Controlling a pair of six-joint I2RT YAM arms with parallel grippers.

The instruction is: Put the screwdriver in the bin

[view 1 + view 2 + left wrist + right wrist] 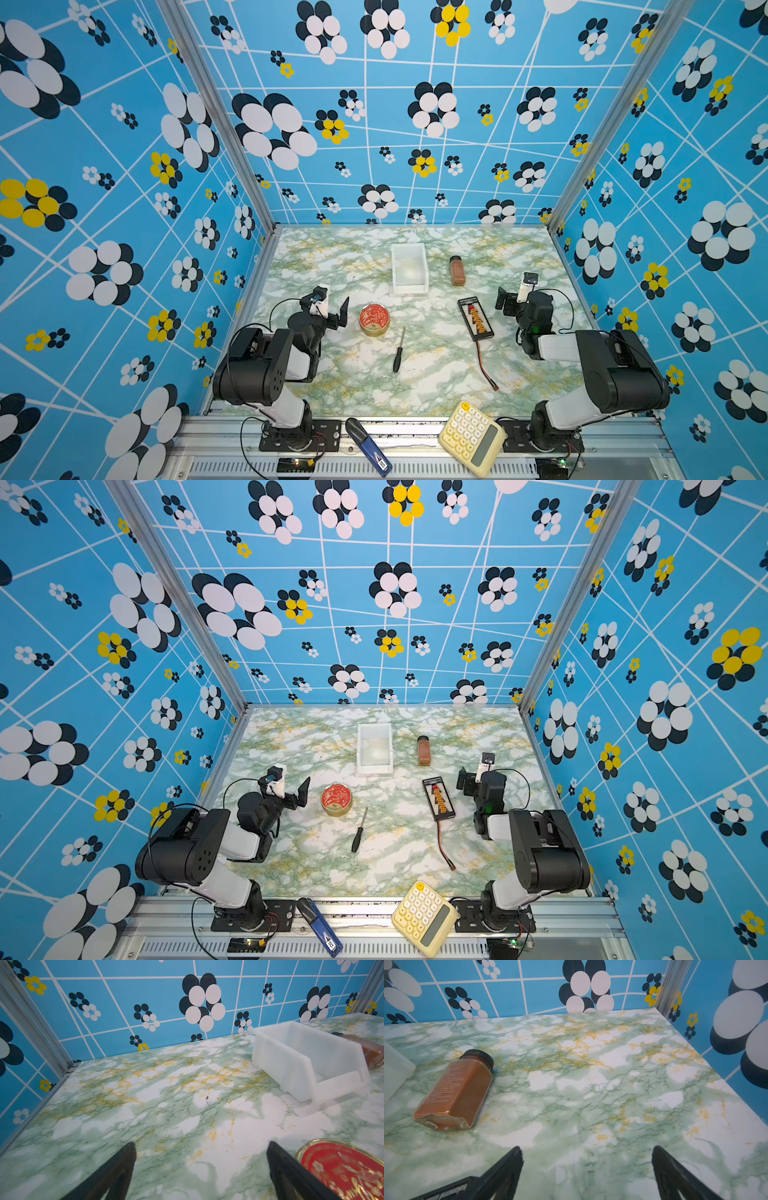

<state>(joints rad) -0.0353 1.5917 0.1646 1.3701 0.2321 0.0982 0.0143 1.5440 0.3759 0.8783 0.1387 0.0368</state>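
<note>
Screwdriver lying loose on the marble table, lower centre in both top views, just below and right of the red tin. Bin sits well above it, toward the back. Left gripper over bare table, jaws wide apart, empty. Right gripper likewise spread, nothing between, near the spice jar.

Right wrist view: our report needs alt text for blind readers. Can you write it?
A brown spice jar with a black cap lies on its side on the green marbled table. The open right end effector hangs over bare table, holding nothing.
</note>
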